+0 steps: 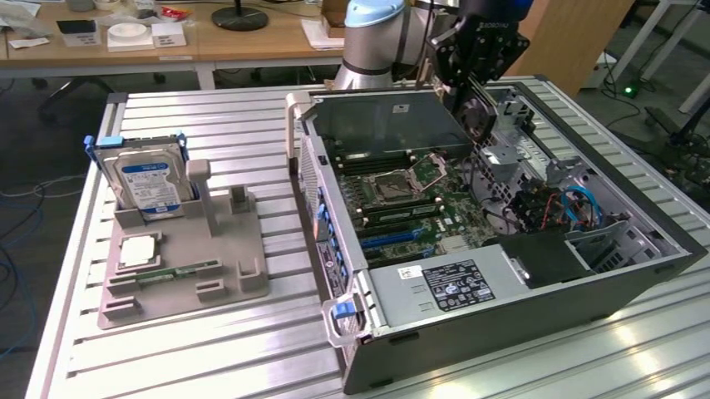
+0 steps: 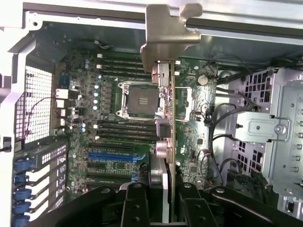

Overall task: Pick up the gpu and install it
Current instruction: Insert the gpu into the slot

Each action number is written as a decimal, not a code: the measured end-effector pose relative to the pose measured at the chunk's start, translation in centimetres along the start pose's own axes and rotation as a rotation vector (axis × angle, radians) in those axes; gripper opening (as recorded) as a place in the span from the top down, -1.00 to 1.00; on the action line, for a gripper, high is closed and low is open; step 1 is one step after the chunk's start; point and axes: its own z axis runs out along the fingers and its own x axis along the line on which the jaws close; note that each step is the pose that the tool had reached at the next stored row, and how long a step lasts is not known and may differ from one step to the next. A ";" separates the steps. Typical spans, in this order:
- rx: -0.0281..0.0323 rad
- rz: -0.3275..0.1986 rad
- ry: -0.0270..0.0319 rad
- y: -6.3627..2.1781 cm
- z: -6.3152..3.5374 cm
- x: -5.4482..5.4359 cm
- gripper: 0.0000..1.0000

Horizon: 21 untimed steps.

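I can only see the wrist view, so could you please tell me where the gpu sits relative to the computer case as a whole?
Observer: The claw holds the gpu upright over the far end of the open computer case; it looks apart from the motherboard.
Operator: Thank you. What is outside the case?
Observer: A grey fixture stands on the table at the exterior view's left.
Operator: Does it hold anything?
Observer: A hard drive stands upright in it.
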 end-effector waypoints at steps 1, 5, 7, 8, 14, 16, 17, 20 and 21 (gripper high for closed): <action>0.0000 -0.009 0.0002 0.00 0.00 0.0 0.44; -0.0005 -0.055 0.0010 0.00 0.00 0.0 0.44; -0.0006 -0.074 0.0014 0.00 0.00 0.0 0.44; -0.0007 -0.083 0.0016 0.00 0.00 0.0 0.44; -0.0012 -0.131 0.0025 -0.01 0.00 0.0 0.44; -0.0013 -0.148 0.0029 -0.01 0.00 0.0 0.44; -0.0014 -0.156 0.0030 -0.01 0.00 0.0 0.44; -0.0016 -0.181 0.0035 -0.02 0.00 0.0 0.44; -0.0017 -0.189 0.0036 -0.02 0.00 0.0 0.44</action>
